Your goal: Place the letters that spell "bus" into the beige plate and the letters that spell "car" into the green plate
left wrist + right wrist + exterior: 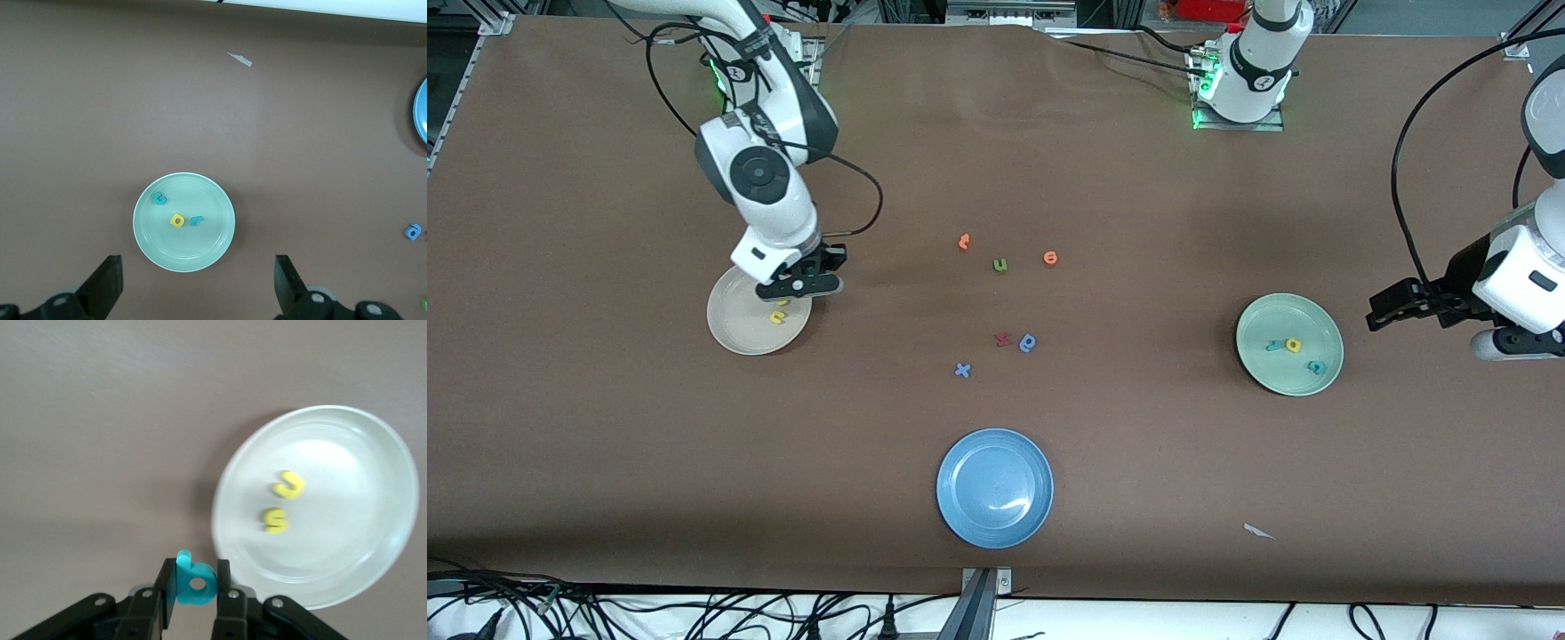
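Observation:
The teal b is pinched upright in my right gripper, which is shut on it. That gripper hangs over the rim of the beige plate, on the side toward the table's middle. Inside the beige plate lie the yellow u and the yellow s. The green plate holds the teal c, yellow a and teal r. My left gripper waits open beside the green plate, its fingers empty.
Loose letters lie mid-table: two orange ones, an olive u, a red one, a blue rounded one and a blue x. A blue plate sits nearest the front camera. A paper scrap lies nearby.

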Available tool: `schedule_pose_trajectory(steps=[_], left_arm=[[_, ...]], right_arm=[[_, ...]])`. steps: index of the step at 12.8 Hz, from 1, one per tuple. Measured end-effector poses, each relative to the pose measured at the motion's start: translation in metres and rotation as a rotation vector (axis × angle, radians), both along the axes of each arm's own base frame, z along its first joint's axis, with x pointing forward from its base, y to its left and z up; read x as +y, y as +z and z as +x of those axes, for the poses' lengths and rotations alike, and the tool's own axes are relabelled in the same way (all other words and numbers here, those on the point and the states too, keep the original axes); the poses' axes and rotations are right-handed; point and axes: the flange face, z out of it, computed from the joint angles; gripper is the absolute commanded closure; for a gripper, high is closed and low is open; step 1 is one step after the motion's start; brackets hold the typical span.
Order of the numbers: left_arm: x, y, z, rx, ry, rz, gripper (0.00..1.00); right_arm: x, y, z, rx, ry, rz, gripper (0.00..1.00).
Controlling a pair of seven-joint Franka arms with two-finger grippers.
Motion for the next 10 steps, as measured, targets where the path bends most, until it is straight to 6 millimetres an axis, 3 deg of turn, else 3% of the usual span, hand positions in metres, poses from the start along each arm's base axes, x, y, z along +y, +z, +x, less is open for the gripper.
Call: schedule_pose_trajectory(steps=[4, 5, 6, 7, 10], left_arm=[[0.001, 0.003, 0.001, -0.010, 0.000, -0.001, 0.00], [-0.005, 0.010, 0.002, -0.029, -0.009, -0.002, 0.00], [-0.012, 0.019, 0.003, -0.047, -0.020, -0.005, 0.00], [-0.017, 0.025, 0.003, -0.060, -0.030, -0.007, 0.00], [-0.025, 0.031, 0.000, -0.051, -0.044, -0.010, 0.00]], right_arm=[[-0.108, -0.005, 0.027, 0.055, 0.089, -0.009, 0.91], [-0.124, -0.005, 0.030, 0.061, 0.098, -0.010, 0.70], [-0.129, -0.006, 0.031, 0.063, 0.100, -0.011, 0.19], [-0.128, -0.006, 0.030, 0.063, 0.103, -0.011, 0.00], [-0.122, -0.005, 0.030, 0.064, 0.104, -0.003, 0.00]])
